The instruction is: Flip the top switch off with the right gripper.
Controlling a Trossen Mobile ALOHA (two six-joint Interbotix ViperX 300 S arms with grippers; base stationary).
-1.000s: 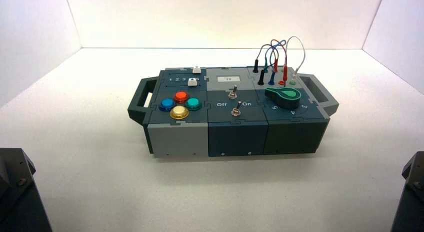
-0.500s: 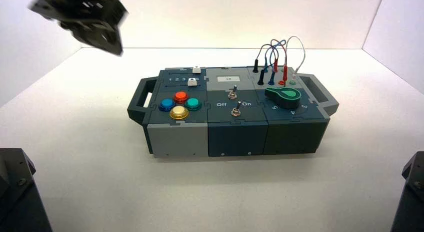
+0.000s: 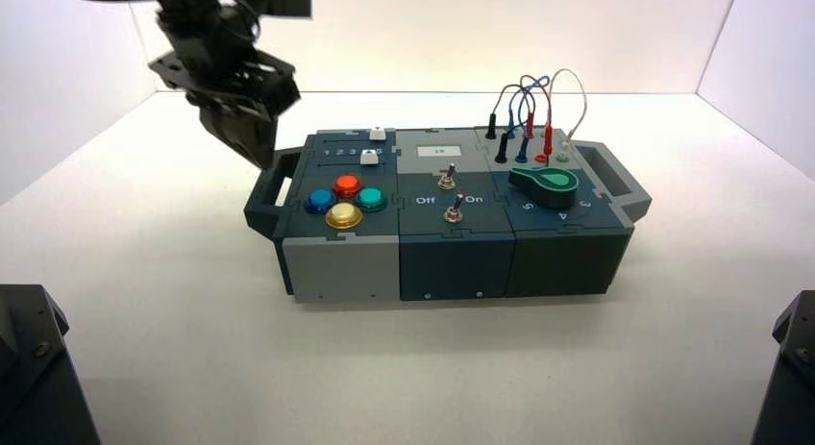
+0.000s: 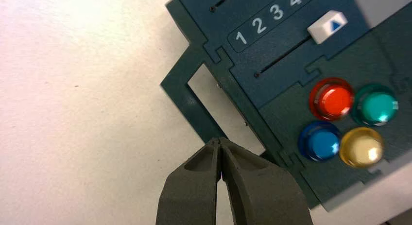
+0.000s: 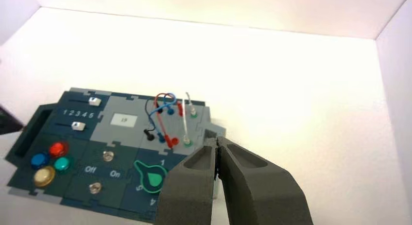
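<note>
The top switch (image 3: 445,180) is a small silver toggle just below the white display window (image 3: 439,152), in the middle of the box; it also shows in the right wrist view (image 5: 108,156). The left gripper (image 3: 259,153) hangs over the box's left handle (image 3: 273,185), far from the switch. In the left wrist view its fingers are shut and empty (image 4: 219,142) at that handle (image 4: 184,91). The right gripper (image 5: 216,140) is shut and empty, held high and back from the box near its right end; it is out of the high view.
A second toggle (image 3: 453,212) sits below the "Off On" lettering. Four coloured buttons (image 3: 344,201) and two white sliders (image 3: 371,145) are on the left. A green knob (image 3: 545,185) and plugged wires (image 3: 529,113) are on the right. White walls enclose the table.
The left gripper has come into the high view from the upper left and dropped down to the box's left handle. The box and switches have not moved.
</note>
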